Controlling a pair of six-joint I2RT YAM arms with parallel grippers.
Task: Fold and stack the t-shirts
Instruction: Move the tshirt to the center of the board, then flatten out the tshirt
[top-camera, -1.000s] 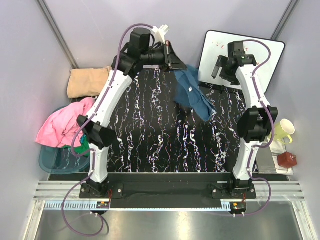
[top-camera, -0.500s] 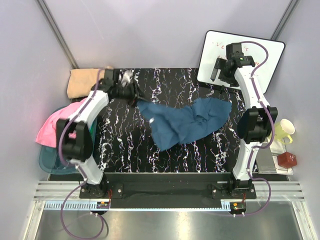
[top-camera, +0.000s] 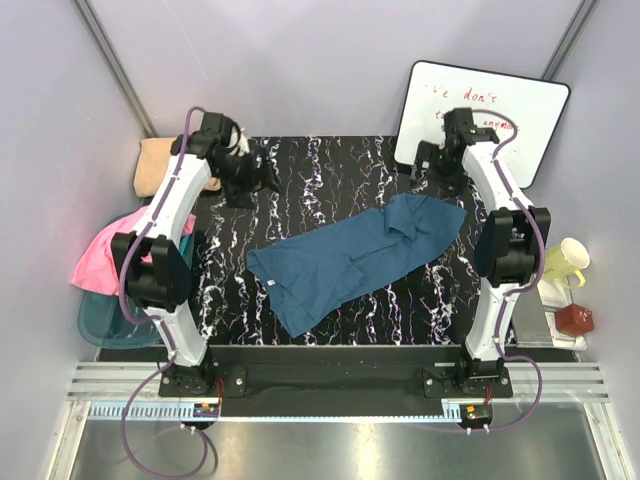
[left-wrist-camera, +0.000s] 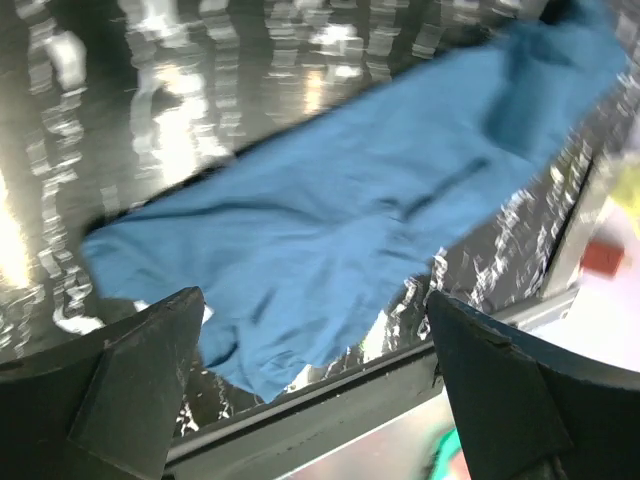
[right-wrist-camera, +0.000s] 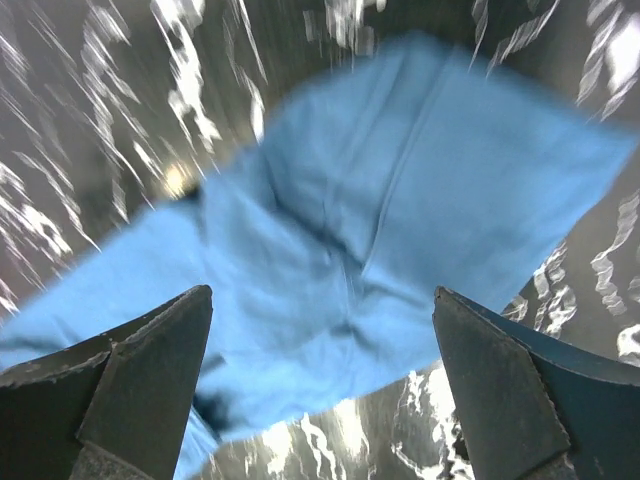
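Since the blue shirt (top-camera: 355, 260) lies limp on the table (top-camera: 300, 200), running 8 to 2 o'clock, I'd guess it flops and bunches, so pinch end corners. Left gripper (left-wrist-camera: 312, 300) and right gripper (right-wrist-camera: 322, 291) both gape, holding nothing.

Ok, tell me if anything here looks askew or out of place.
The blue shirt lies diagonally across the mat, rumpled, with its end near the whiteboard bunched over itself. The pink shirt spills over the rim of the teal bin.

Whiteboard (top-camera: 530, 108), yellow mug (top-camera: 566, 262), marbled mat (top-camera: 310, 190)
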